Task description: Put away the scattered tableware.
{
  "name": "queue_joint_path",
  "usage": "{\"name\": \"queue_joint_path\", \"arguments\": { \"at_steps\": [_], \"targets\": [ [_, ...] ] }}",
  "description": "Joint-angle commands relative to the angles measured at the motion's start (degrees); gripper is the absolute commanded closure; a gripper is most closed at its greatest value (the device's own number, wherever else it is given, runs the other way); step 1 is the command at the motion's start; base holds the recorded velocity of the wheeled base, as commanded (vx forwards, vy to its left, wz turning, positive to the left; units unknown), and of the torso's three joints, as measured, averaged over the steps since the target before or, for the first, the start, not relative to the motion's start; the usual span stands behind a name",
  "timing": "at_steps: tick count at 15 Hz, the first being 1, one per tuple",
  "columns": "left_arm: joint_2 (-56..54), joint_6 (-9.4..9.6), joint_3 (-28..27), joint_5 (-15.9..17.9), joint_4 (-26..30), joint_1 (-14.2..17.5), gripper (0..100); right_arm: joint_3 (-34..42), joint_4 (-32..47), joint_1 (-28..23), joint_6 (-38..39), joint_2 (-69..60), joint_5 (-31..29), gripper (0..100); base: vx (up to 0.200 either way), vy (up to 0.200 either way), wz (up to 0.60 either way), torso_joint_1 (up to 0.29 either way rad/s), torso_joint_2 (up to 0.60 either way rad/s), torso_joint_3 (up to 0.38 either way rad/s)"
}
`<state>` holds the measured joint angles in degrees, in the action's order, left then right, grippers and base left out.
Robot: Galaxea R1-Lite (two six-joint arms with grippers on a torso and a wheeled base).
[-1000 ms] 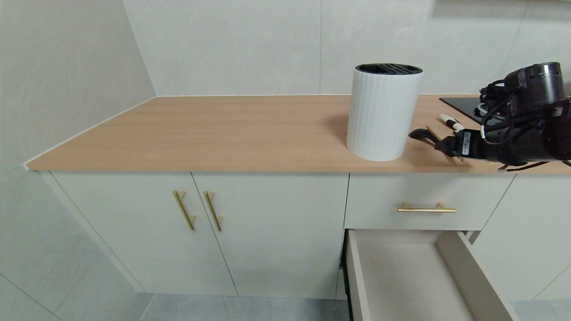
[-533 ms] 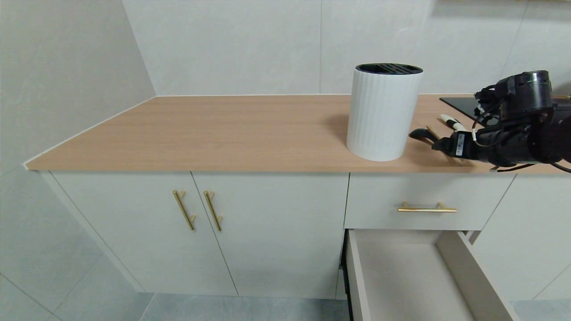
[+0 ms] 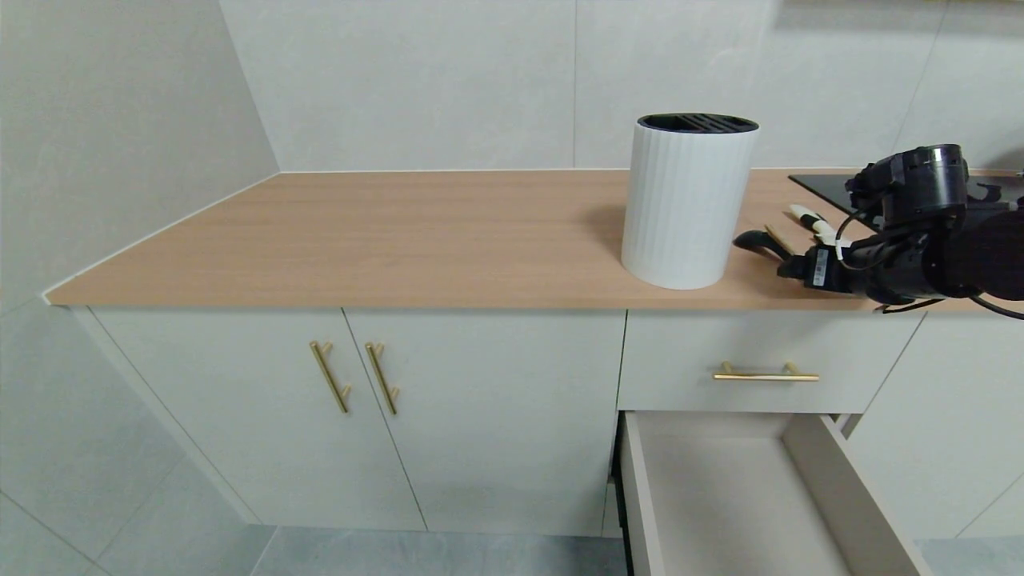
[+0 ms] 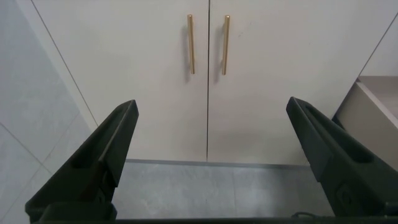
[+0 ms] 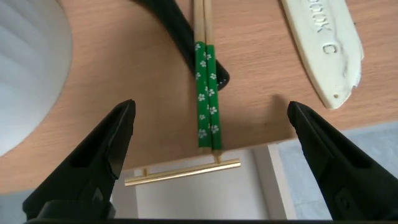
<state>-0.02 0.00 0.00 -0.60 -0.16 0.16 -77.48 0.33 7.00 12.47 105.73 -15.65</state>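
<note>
Pick-up step: the right tool (image 5: 210, 115) hovers, jaws apart, over the green-tipped chopsticks (image 5: 206, 74), which lie on the bench (image 3: 400, 240) just right of the white holder (image 3: 688, 204). Next it likely needs to descend and close.

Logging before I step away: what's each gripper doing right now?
Left gripper: open, empty.
Right gripper: open, empty, over the chopsticks.

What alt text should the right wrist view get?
Pair of chopsticks with green flowered ends lies on a wooden counter, framed by the open right gripper. A black utensil lies partly under them, with a white utensil and a white ribbed holder to either side.
</note>
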Motion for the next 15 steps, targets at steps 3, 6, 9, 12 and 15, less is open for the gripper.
{"name": "queue_joint_path", "arguments": {
  "at_steps": [3, 6, 9, 12, 15],
  "targets": [
    [0.0, 0.00, 0.0, 0.0, 0.0, 0.0, 0, -0.3, -0.1, 0.0, 0.1, 0.8, 0.1, 0, 0.000, 0.000, 0.00, 0.000, 0.00, 0.000],
    [0.0, 0.00, 0.0, 0.0, 0.0, 0.0, 0, 0.1, -1.6, 0.0, 0.0, 0.5, 0.0, 100, 0.000, 0.000, 0.00, 0.000, 0.00, 0.000],
    [0.0, 0.00, 0.0, 0.0, 0.0, 0.0, 0, 0.1, -1.5, -0.1, 0.0, 0.0, 0.0, 100, 0.000, 0.000, 0.00, 0.000, 0.00, 0.000],
    [0.0, 0.00, 0.0, 0.0, 0.0, 0.0, 0, 0.1, -1.5, -0.5, -0.1, -0.1, -0.1, 100, 0.000, 0.000, 0.00, 0.000, 0.00, 0.000],
    [0.0, 0.00, 0.0, 0.0, 0.0, 0.0, 0, 1.5, -1.3, -0.7, 0.0, -4.5, 0.1, 100, 0.000, 0.000, 0.00, 0.000, 0.00, 0.000]
  ]
}}
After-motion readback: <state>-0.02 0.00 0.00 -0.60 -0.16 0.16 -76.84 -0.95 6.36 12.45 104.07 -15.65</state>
